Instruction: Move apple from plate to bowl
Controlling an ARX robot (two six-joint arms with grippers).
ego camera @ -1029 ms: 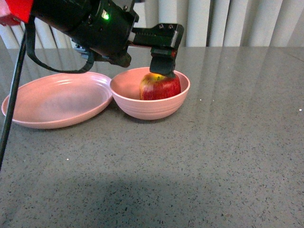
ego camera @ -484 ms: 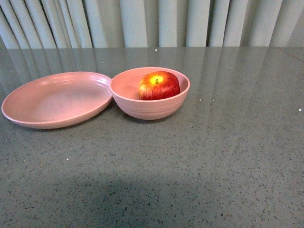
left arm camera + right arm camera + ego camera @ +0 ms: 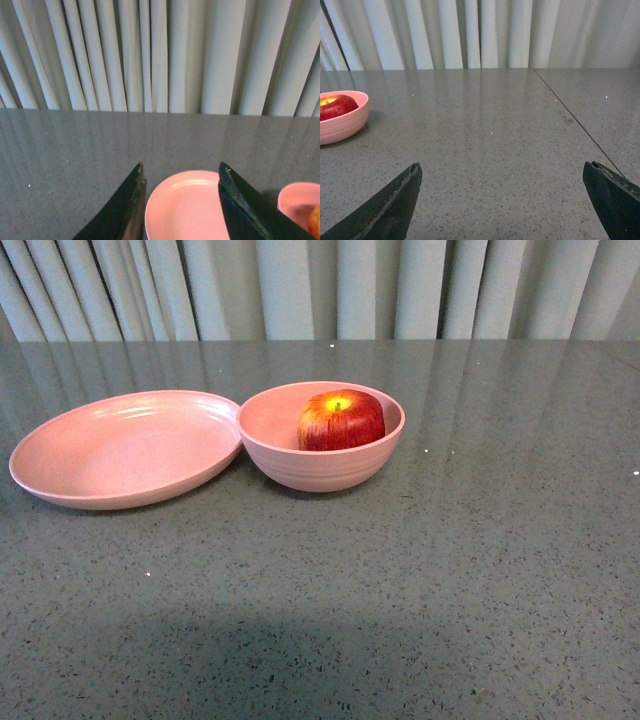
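Red apple [image 3: 340,421] sits in the bowl [image 3: 322,466], right of the bare plate [image 3: 120,450]; the task looks finished. Left gripper [image 3: 182,197] half open, drawn back from the plate, empty. Right gripper [image 3: 512,200] wide apart, empty; nothing left but parking.

Table [image 3: 480,570]: grey speckled stone top (glossy, one seam line). Resting on it: pink plate [image 3: 120,450], pink bowl [image 3: 320,465], rims touching.

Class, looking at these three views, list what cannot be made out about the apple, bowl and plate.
- Apple: lower half hidden by the bowl wall, front view.
- Plate: cut by the frame edge and left end effector fingers, left wrist view.
- Plate: outside the right wrist view.
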